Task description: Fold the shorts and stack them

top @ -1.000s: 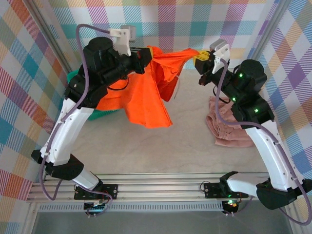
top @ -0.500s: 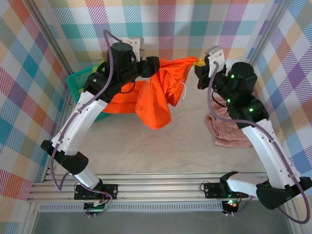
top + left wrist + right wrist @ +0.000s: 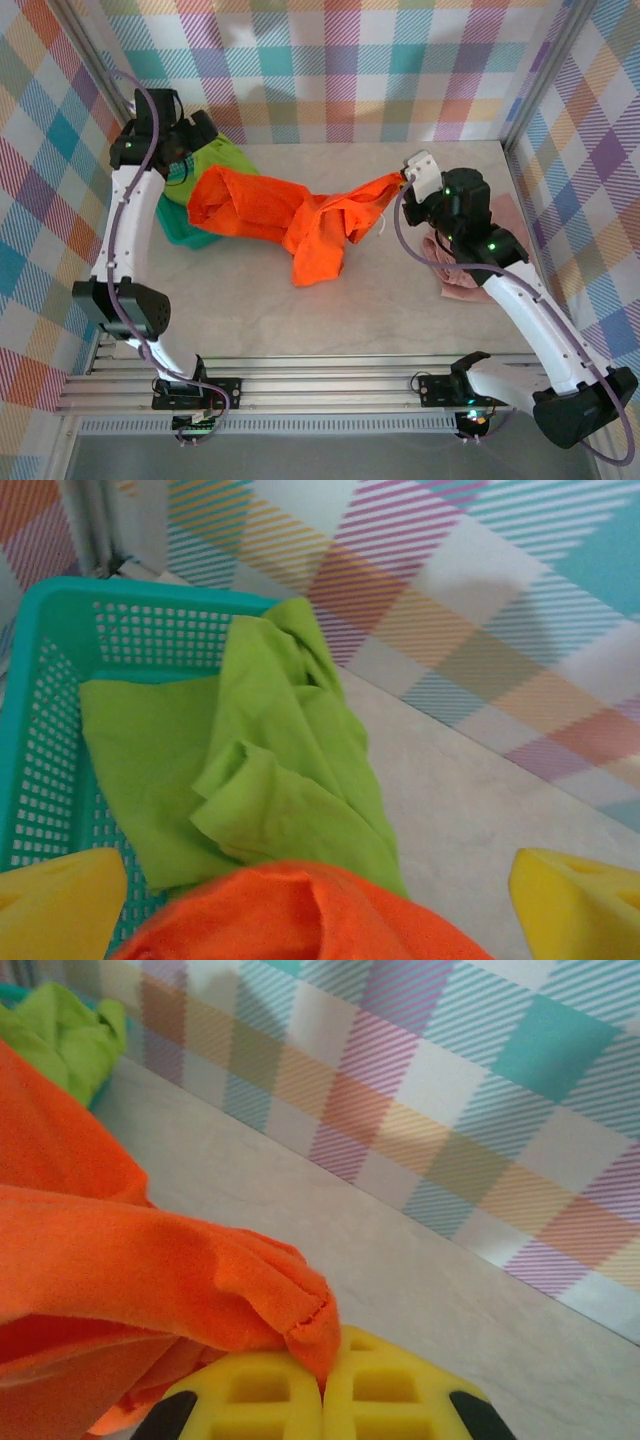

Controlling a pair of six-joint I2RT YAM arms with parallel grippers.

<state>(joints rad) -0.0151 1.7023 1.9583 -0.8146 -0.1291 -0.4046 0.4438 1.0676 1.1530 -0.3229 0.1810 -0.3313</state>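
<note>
"Top external, item one: orange shorts (image 3: 270, 210). Change since last count?"

"A second ago, strung in the air between the two arms. Now released at the left end — most of the cloth lies crumpled on the bench (image 3: 380, 310), mid-table, one end lapping the teal basket (image 3: 185, 228). Only the right-hand corner is lifted."

"Meaning for the task?"

"Judged: laid down for folding, but bunched, not flat. No fold made yet."

"Item two: right gripper (image 3: 325, 1370)."

"Fingers pressed together, a hem corner of the orange shorts pinched between them; right wrist view confirms."

"Item three: left gripper (image 3: 320, 905)."

"Fingers wide apart, holding nothing. Withdrawn to the far-left corner, hovering above the basket — lime green shorts (image 3: 270, 760) heaped inside, orange cloth just beneath the fingertips."

"Remaining stock?"

"Pink shorts (image 3: 465, 280), lying on the bench at the right, partly under the right arm. Whether folded, cannot tell. Nothing stacked on them."
</note>
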